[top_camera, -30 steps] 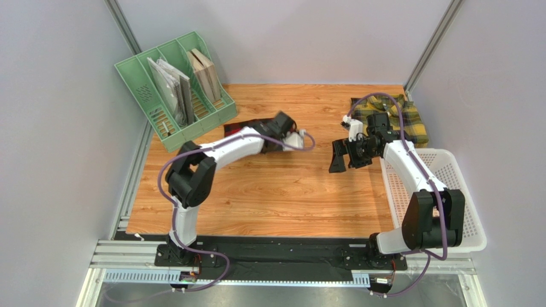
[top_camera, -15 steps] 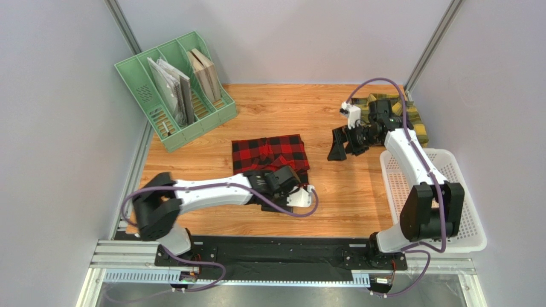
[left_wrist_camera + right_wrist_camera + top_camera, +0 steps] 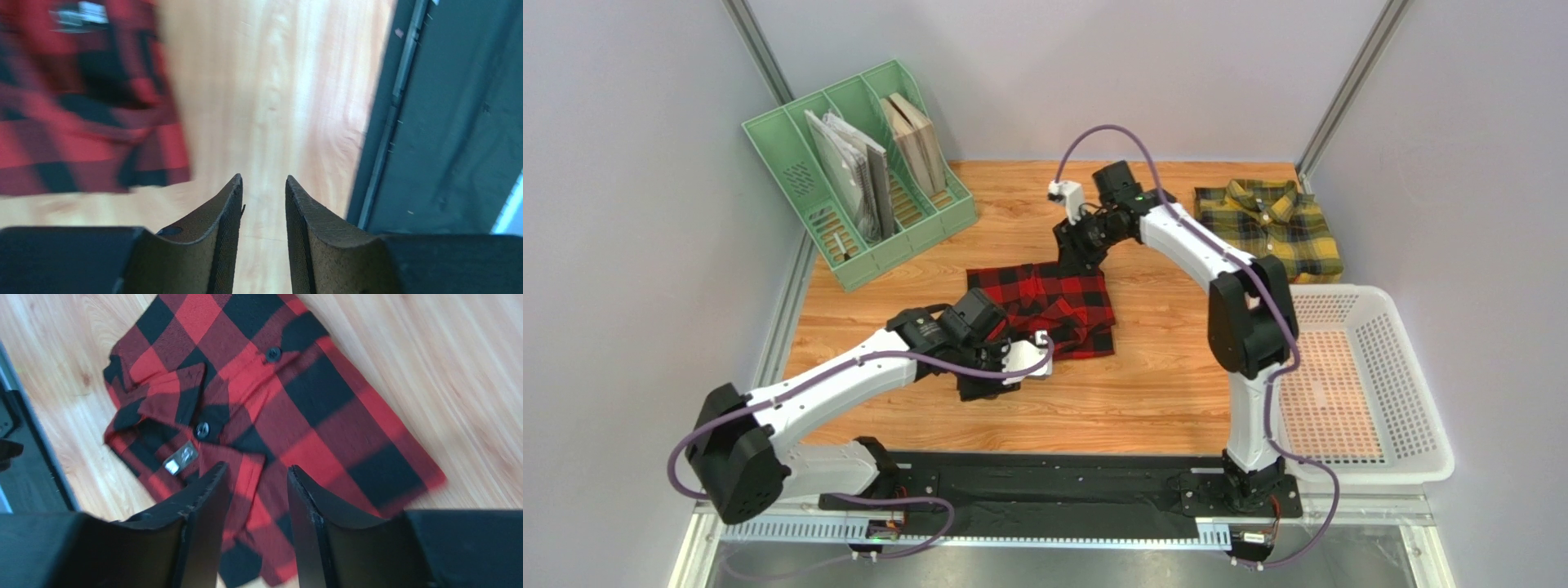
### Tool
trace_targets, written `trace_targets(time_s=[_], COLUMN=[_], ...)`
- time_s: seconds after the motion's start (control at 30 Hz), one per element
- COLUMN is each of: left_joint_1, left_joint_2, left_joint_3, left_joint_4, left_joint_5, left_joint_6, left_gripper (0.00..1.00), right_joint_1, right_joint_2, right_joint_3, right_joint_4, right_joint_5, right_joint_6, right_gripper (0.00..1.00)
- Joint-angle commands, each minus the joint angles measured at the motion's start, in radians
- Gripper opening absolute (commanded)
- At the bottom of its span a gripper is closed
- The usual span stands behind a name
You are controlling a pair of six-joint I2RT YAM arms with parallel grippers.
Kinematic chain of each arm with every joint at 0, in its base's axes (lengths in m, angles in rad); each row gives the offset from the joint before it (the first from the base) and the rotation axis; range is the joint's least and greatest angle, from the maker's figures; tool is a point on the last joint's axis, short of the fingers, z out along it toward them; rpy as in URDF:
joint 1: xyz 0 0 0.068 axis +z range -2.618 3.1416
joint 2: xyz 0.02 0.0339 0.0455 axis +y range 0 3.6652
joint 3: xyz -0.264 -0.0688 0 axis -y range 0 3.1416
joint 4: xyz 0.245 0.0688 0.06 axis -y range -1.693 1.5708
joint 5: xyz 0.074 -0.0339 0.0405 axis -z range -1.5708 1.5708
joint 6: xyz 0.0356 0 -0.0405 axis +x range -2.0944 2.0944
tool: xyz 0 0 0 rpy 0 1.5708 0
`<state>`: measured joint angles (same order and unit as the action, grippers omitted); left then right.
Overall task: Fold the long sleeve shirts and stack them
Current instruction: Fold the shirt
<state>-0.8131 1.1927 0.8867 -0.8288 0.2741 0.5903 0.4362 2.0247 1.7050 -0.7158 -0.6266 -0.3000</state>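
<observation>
Bench (image 3: 1161, 368) seen from above, wood-grained. The red-and-black shirt (image 3: 1044, 304) lies at its centre, folded to a compact rectangle. The yellow-and-green shirt (image 3: 1268, 227) lies well apart at two o'clock, beside a white basket (image 3: 1369, 404). In the last second the right gripper (image 3: 1071, 251) has swung away from the yellow shirt to hover over the red shirt's twelve o'clock edge. The left gripper (image 3: 995, 377) is still moving near the shirt's seven o'clock corner. Both pairs of jaws stand slightly parted, grasping nothing. With both arms converging on the red shirt, a final tidy or a lift seems likely; stacking is not yet done.
</observation>
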Motion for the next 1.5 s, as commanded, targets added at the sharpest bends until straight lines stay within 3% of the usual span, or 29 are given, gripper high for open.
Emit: trace_targets(time_s=[0.0,0.2,0.4,0.53,0.6,0.67,0.7,0.77,0.87,0.97,1.07,1.17,1.27,1.33,1.37,1.47], left_joint_1=[0.002,0.116,0.342,0.361,0.385,0.403,0.428,0.46,0.534,0.549,0.542,0.49,0.428,0.388,0.368,0.362], left_joint_2=[0.085,0.316,0.576,0.683,0.725,0.757,0.775,0.756,0.653,0.511,0.386,0.29,0.317,0.341,0.369,0.459], left_joint_3=[-0.022,0.01,0.168,0.328,0.46,0.614,0.658,0.704,0.617,0.435,0.239,0.109,0.095,0.074,0.066,0.05], left_joint_4=[0.013,0.174,0.212,0.206,0.189,0.145,0.105,0.089,0.086,0.109,0.189,0.278,0.263,0.266,0.269,0.329], left_joint_5=[0.068,0.023,0.105,0.034,0.002,0.041,0.059,0.135,0.259,0.385,0.496,0.499,0.575,0.586,0.582,0.551], left_joint_6=[0.002,-0.07,-0.161,-0.193,-0.245,-0.305,-0.322,-0.374,-0.44,-0.493,-0.617,-0.662,-0.679,-0.687,-0.69,-0.733], left_gripper=[0.36,0.32,0.32,0.35,0.41,0.45,0.51,0.54,0.57,0.58,0.6,0.61,0.58,0.5,0.37,0.33], right_joint_1=[0.019,0.018,0.021,0.062,0.152,0.27,0.3,0.294,0.172,0.09,0.081,0.061,0.026,0.0,-0.029,-0.085], right_joint_2=[0.098,0.101,-0.043,-0.141,-0.179,-0.196,-0.231,-0.285,-0.368,-0.393,-0.351,-0.257,-0.152,-0.11,-0.078,-0.052], right_joint_3=[0.068,-0.05,-0.293,-0.473,-0.565,-0.568,-0.539,-0.51,-0.466,-0.42,-0.403,-0.377,-0.329,-0.311,-0.298,-0.315], right_joint_4=[0.036,0.044,0.045,0.033,0.122,0.162,0.156,0.144,0.107,0.029,0.007,0.007,-0.004,-0.013,-0.026,-0.065], right_joint_5=[0.045,0.136,0.12,-0.08,-0.159,-0.244,-0.266,-0.286,-0.291,-0.149,0.026,0.119,0.157,0.16,0.154,0.111], right_joint_6=[-0.01,-0.08,-0.035,0.097,0.24,0.345,0.345,0.346,0.323,0.141,-0.04,-0.132,-0.157,-0.143,-0.136,-0.094], right_gripper=[0.41,0.38,0.36,0.37,0.39,0.44,0.47,0.5,0.52,0.52,0.51,0.49,0.46,0.45,0.45,0.44])
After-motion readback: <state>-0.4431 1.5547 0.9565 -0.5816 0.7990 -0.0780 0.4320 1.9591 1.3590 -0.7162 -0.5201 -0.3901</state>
